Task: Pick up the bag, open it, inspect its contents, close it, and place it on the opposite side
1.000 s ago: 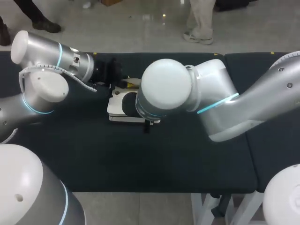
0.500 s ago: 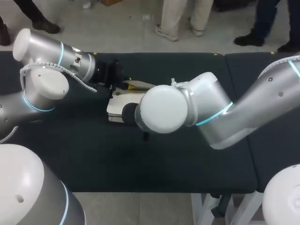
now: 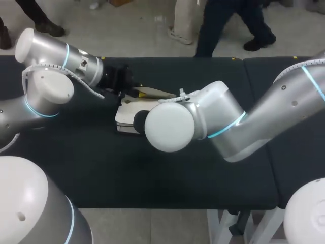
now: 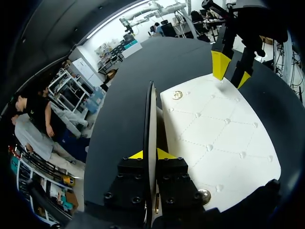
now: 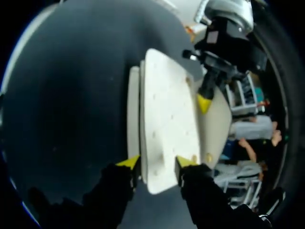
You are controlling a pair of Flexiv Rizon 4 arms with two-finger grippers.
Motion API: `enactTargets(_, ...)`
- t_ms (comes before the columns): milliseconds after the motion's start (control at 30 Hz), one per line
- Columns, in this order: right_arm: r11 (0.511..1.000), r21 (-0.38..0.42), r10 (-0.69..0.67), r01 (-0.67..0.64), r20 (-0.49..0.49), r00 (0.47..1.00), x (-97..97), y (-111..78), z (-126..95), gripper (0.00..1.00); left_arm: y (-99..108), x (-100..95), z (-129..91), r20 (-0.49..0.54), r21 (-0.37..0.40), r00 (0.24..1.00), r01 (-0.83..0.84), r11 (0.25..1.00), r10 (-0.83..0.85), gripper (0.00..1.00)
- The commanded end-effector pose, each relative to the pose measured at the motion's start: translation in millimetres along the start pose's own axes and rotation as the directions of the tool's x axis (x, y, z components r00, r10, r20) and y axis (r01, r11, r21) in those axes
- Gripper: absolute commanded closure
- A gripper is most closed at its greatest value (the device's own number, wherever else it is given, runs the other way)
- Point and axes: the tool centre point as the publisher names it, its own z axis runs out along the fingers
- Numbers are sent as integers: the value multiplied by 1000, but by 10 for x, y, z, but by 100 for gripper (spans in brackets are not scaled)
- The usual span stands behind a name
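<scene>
The white quilted bag (image 3: 124, 109) lies on the dark table, left of the middle. Its flap (image 4: 150, 114) stands up on edge, with my left gripper (image 4: 153, 154) shut on its thin rim; in the head view that gripper (image 3: 133, 90) sits at the bag's far side. The quilted face (image 4: 214, 138) spreads out beside the left fingers. My right gripper (image 5: 156, 163) is open at the opposite end of the bag (image 5: 167, 114), a yellow tip on either side of its edge. From the left wrist it shows as two spread tips (image 4: 232, 71). My right arm (image 3: 167, 127) hides it from above.
The black padded table (image 3: 152, 173) stretches wide around the bag, and a second pad (image 3: 294, 152) joins it on the right. My right arm's bulky joint hangs over the bag's near right corner.
My right arm has swung down toward the table's near side, uncovering more of the raised flap. The left arm and the bag have kept still.
</scene>
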Motion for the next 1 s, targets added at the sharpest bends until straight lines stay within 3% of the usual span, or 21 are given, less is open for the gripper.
enactTargets(33, 1000, 5, -4, 4, 3, 1000, 12, 35, 75, 56, 33, -16, 8, -2, 9, 1000, 0, 1000, 0, 100)
enactTargets(367, 1000, 27, 1, -1, -1, 1000, -23, -15, 173, 68, 35, -15, 17, -10, 14, 1000, -4, 1000, 5, 100)
enactTargets(400, 1000, 28, 2, -2, 0, 1000, -26, -16, 178, 73, 35, -14, 18, -10, 14, 1000, -5, 1000, 5, 100)
enactTargets(500, 1000, 24, 7, -7, 7, 1000, -29, -17, 184, 100, 33, -10, 18, -12, 15, 1000, -7, 1000, 7, 100)
enactTargets(767, 1000, 9, 19, -19, 18, 1000, -2, -15, 188, 100, 20, 29, 33, -9, 30, 1000, -28, 999, 28, 100)
enactTargets(1000, 1000, 9, 19, -19, 18, 1000, -2, -15, 188, 100, -73, 155, -19, 29, 41, 989, -148, 988, 147, 100)
